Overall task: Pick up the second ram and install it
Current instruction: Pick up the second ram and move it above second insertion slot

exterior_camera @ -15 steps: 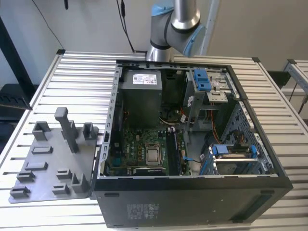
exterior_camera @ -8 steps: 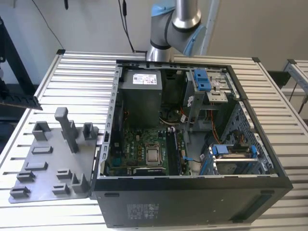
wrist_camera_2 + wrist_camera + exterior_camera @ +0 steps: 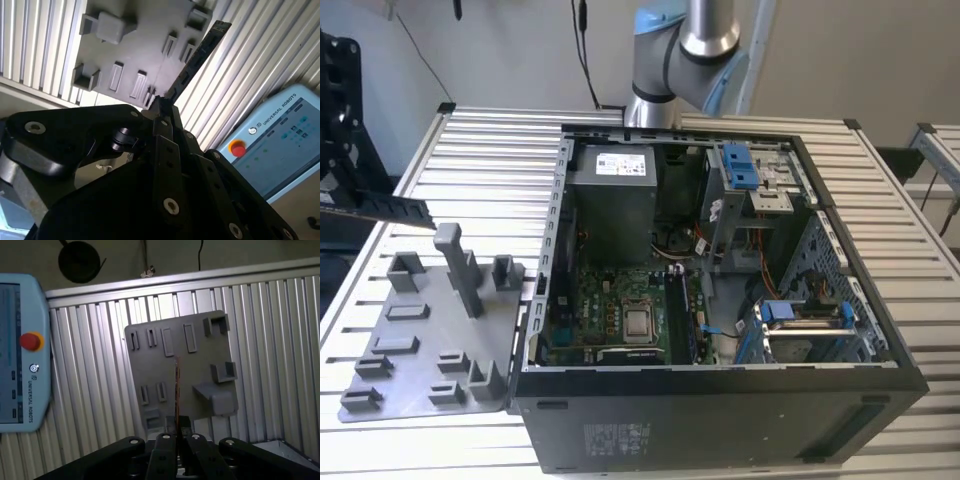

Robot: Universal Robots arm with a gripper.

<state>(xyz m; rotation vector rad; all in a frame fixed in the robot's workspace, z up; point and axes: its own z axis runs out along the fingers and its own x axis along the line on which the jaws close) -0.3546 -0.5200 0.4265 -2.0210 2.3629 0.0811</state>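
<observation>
**Gripper** (image 3: 161, 107): black, clenched on one end of the ram (image 3: 197, 57). The rest of the stick juts free past the fingertips.

**Ram, place:** held in the air at the exterior view's left edge (image 3: 390, 208). It is above the tabletop (image 3: 490, 150), over the far side of the tray (image 3: 420, 345) and at 10 o'clock from the case (image 3: 720, 420).

**Ram, axis:**
- In the exterior view the long axis is nearly level. The free end points to 3 o'clock, a shade toward 4, and the broad face is turned to the camera.
- In the first wrist view it is seen edge-on (image 3: 176, 385), running straight out from the gripper (image 3: 177, 429) across the tray (image 3: 200, 345).

**Surroundings:**
- The tray is grey, with raised blocks and slots, and lies flat on the slatted tabletop under the ram.
- Its tall post (image 3: 457, 268) stands just beside the ram's free end, at 5 o'clock from it, not touching.
- The open case lies at 3 o'clock from the tray, just beside it, with the motherboard (image 3: 610, 300) on its floor.
- The case's near side wall (image 3: 556, 230) stands between ram and motherboard.
- The arm (image 3: 685, 50) rises at 12 o'clock from the case.
- A pendant (image 3: 22, 390) with a red button lies off to one side of the tray in both wrist views.

**Ram, appearance:** thin, flat, long and dark. Its face shows a faint row of black chips in the exterior view, its edge is coppery in the first wrist view, and its outline is notched in the second.
</observation>
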